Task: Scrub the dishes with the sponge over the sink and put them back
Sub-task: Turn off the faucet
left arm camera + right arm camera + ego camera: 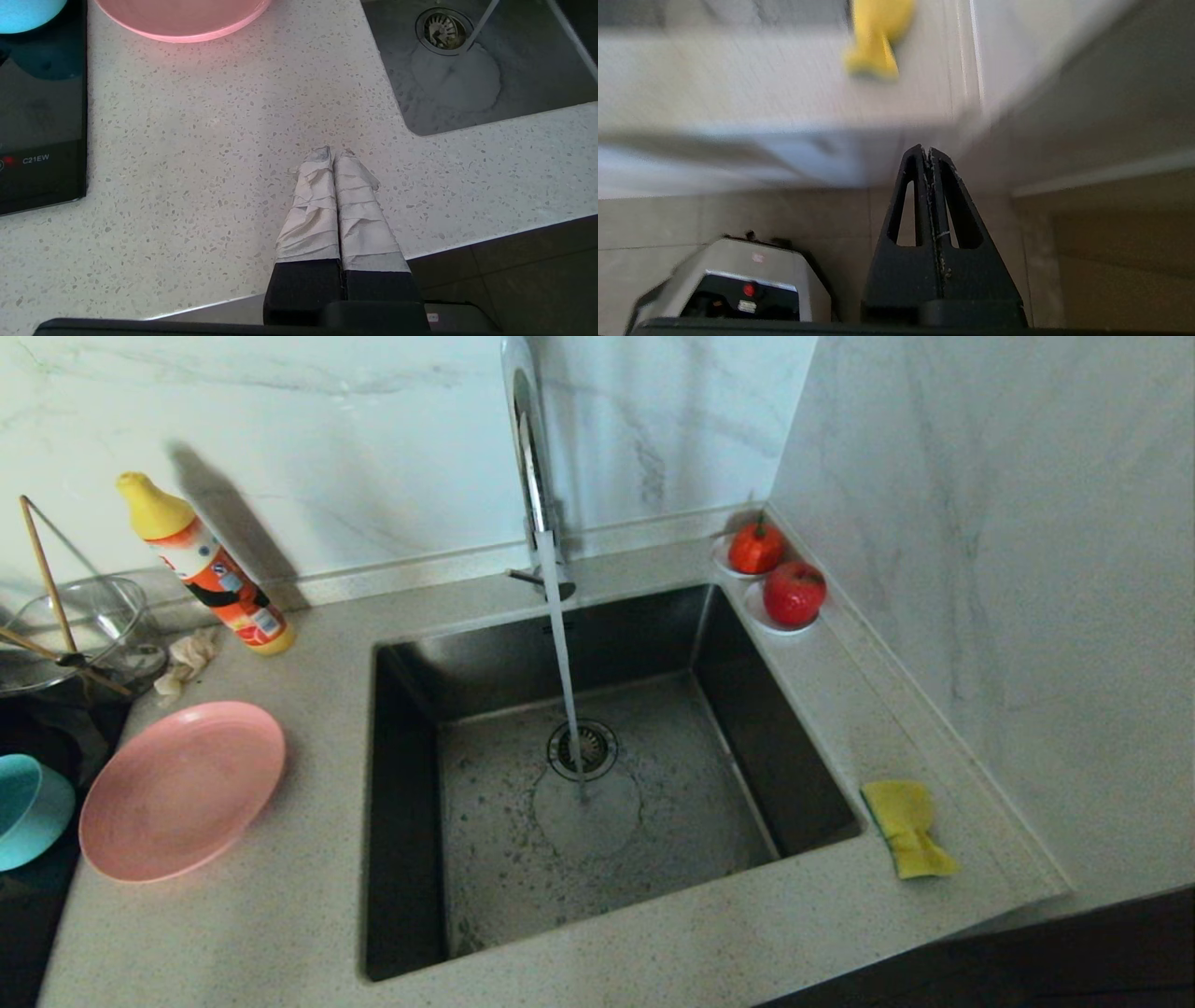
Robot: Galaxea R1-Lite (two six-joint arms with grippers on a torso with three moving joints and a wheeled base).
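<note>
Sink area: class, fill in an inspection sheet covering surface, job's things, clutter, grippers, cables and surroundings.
Surface: speckled counter; sink with tap running onto its floor beside the drain.
Job's things: plate and teal bowl left of sink, bowl on a dark cooktop; sponge right of sink.
Clutter: bottle, rag, glass bowl with sticks, two red fruits on saucers.
Grippers: left gripper shut, empty, above counter; right gripper shut, empty, off the counter's front edge.
Cables: nothing seen.
Surroundings: marble walls.
</note>
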